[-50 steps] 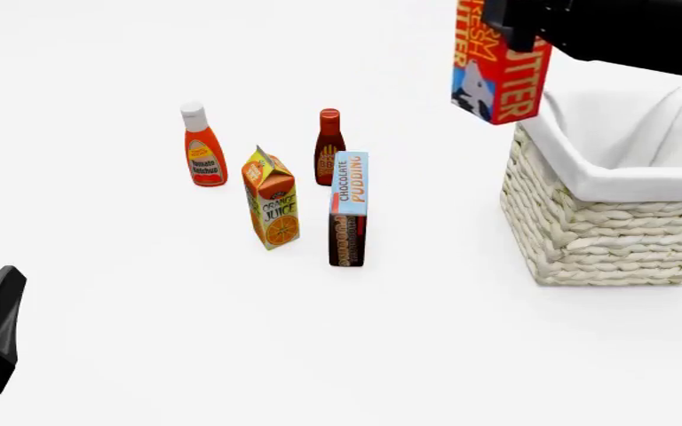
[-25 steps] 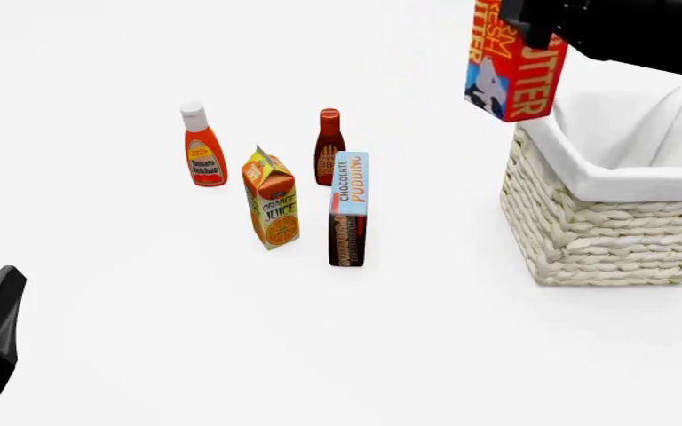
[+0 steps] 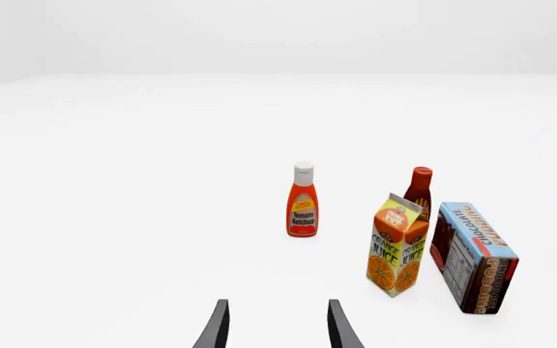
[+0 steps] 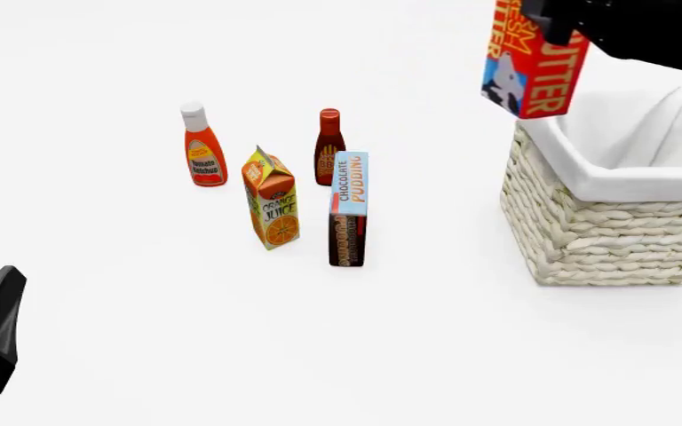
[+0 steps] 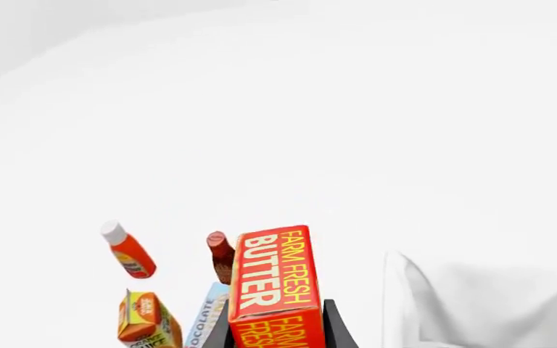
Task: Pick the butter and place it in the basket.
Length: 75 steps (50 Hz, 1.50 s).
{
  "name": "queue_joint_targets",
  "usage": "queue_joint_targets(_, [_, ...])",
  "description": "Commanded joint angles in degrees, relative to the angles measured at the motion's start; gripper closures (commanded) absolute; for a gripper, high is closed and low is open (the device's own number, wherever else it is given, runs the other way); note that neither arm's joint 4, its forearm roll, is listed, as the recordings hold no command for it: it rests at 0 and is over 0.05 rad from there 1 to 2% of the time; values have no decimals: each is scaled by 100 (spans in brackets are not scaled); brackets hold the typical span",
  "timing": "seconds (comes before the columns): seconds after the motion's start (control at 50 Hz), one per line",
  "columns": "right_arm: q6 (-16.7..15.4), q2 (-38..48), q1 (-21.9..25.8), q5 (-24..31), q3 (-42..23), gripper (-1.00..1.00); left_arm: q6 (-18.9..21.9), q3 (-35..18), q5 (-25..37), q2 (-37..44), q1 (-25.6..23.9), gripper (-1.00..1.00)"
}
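Table (image 4: 353, 355): white, groceries clustered left of centre, basket (image 4: 614, 231) at the right edge.

Basket: big woven square, white liner folded over the rim, interior open from above. Its near-left corner sits almost directly under the butter.

Right arm: comes in high from the upper right, dark link crossing above the basket's back half. It's the only arm in play. Left arm is parked low at the near-left, well apart from everything.

Butter (image 4: 535, 67): off the table, hanging in the air from the right pincer (image 5: 278, 335). Long axis close to vertical, slight tilt, "BUTTER" lettering running up the side. Lower end hovers just above the rim, at the basket's left edge, so roughly half over the liner and half outside it. Key relation: basket centre lies to the right and a bit nearer than the box. My read: more rightward travel is needed before lowering or releasing, otherwise the box could clip the rim or tip out on the left.

Right pincer: clamped on the butter. The wrist view shows the two fingers on opposite faces of the box at its gripped end.

Left pincer (image 3: 276, 328): fingers parted, nothing between them, pointing at the ketchup (image 3: 303, 203), juice (image 3: 396, 245) and pudding (image 3: 473, 255).
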Motion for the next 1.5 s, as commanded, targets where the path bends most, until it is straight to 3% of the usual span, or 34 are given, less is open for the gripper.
queue_joint_targets(0.02, [133,-97,-108,-67,-32,100,0,0,0,0,0,-100])
queue_joint_targets(1.5, [318,-257,-934,-364,279,100,0,0,0,0,0,-100])
